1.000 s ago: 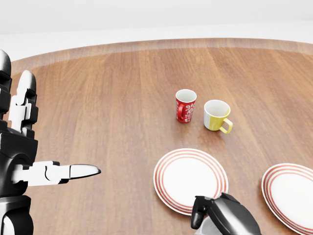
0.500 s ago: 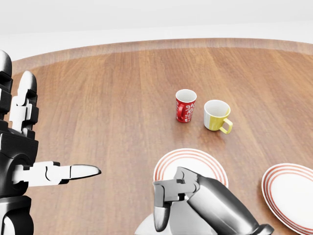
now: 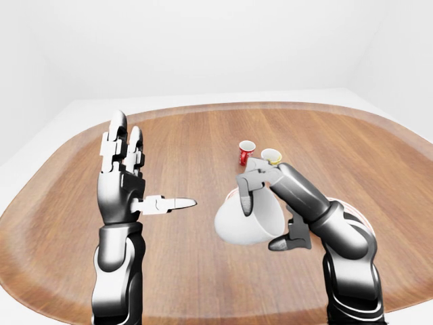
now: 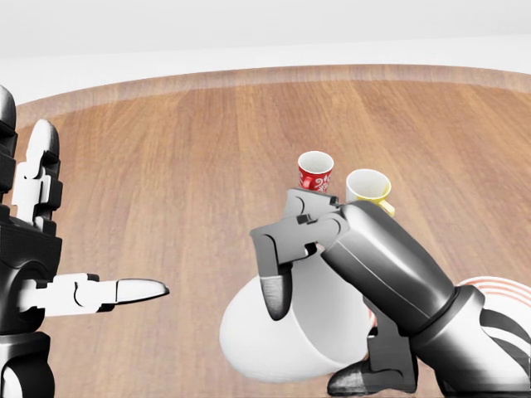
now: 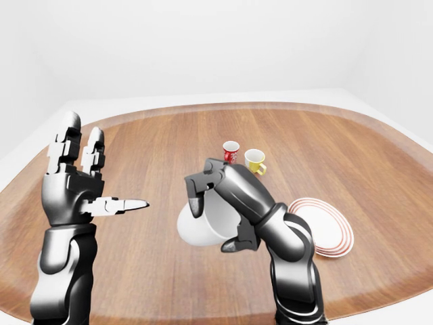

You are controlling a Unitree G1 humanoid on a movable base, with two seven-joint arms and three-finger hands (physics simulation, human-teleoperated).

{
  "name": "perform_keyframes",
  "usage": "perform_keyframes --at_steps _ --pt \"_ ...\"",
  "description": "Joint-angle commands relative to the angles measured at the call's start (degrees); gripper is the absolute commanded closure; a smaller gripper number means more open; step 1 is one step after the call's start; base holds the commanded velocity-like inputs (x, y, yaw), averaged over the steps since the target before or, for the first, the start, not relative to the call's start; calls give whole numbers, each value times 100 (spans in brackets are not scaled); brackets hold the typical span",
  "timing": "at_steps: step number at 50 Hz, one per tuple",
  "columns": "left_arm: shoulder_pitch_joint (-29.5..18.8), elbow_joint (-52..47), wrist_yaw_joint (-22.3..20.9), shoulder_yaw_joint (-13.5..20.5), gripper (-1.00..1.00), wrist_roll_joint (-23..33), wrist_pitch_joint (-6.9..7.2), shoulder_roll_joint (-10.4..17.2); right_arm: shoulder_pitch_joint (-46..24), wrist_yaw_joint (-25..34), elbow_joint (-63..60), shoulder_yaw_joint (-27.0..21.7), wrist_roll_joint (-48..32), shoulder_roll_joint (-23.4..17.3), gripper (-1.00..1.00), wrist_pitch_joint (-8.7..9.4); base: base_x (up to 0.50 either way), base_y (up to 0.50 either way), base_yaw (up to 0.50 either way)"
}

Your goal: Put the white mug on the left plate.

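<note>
Plain glossy white ceramic mug (image 4: pixel 286 336); small red cup (image 4: pixel 315 173) with white scrollwork. Yellow-and-white cup (image 5: pixel 255 161); round white plate (image 5: pixel 326 227) with red rim rings; brown wood-grain tabletop (image 4: pixel 182 174).

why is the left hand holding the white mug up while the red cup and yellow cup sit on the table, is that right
Not quite: the right hand holds the white mug, fingers closed round it. The left hand is open and holds nothing, as the left-eye view shows. The red cup and yellow cup do sit on the table.
</note>
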Motion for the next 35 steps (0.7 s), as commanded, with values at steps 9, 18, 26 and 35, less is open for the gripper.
perform_keyframes --at_steps 9,18,26,35 --pt "33 1 -17 -24 -96 28 0 -10 -1744 -248 2060 -729 -104 -539 100 0 0 0 0" --pt "27 -10 -22 -16 -97 29 0 -11 -1929 -804 3187 -776 -507 -696 100 0 0 0 0" --pt "-6 5 -11 29 -97 1 0 5 -1897 -1533 4357 -660 -1030 -562 100 0 0 0 0" --pt "-92 29 23 30 -97 -12 0 21 -2236 -2225 5685 -489 -1713 -568 100 0 0 0 0"
